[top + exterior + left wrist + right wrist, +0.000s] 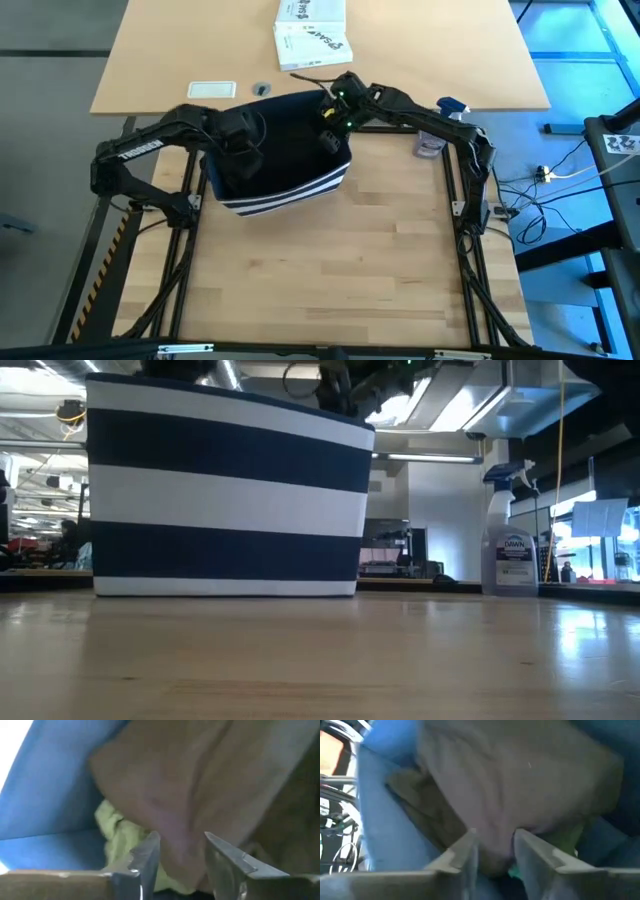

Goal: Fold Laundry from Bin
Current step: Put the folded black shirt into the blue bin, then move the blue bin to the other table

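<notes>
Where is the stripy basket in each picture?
High view: the bin sits at the table's middle, both arms reaching into it.
Low view: it fills the left half, stripes facing the camera.
Left wrist view: only its blue inner wall shows, beside the laundry.
Right wrist view: inner wall again.
Shared landmark: the spray bottle, right of the bin.

On the pale tabletop [330, 250] beyond my reach, a white printed box [311, 45] lay near the far edge, with a second white sheet [309, 10] just behind it. A small white card [211, 90] rested nearby, a little round object [263, 90] beside it. A clear spray bottle [510, 545] labelled Dawn, with a blue trigger, stood upright.
</notes>
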Action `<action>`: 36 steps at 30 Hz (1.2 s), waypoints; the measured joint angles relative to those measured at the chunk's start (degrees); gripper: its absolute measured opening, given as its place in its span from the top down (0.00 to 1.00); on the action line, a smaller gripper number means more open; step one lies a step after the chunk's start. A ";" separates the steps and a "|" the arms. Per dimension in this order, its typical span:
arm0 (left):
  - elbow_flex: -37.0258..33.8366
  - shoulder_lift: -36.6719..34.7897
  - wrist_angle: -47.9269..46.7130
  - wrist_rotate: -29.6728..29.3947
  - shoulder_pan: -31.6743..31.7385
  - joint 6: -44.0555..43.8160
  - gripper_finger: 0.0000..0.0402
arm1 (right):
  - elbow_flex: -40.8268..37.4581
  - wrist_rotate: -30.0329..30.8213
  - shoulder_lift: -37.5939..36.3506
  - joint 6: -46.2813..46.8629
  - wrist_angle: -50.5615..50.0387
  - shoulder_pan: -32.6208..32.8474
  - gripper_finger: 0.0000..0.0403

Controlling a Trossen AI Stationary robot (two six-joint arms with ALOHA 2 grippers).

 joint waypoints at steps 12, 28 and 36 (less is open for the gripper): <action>18.90 -0.68 -4.54 -3.32 -0.13 -9.02 0.60 | 16.58 10.35 -0.17 -5.85 -11.64 -0.12 0.43; 7.30 -10.40 -4.54 -7.49 3.68 -31.06 0.65 | 17.72 17.69 1.35 -4.65 -22.10 -7.34 0.43; -2.20 -15.17 -4.36 -4.46 7.54 -33.81 0.67 | 17.56 17.03 3.67 -4.52 -21.92 -7.34 0.43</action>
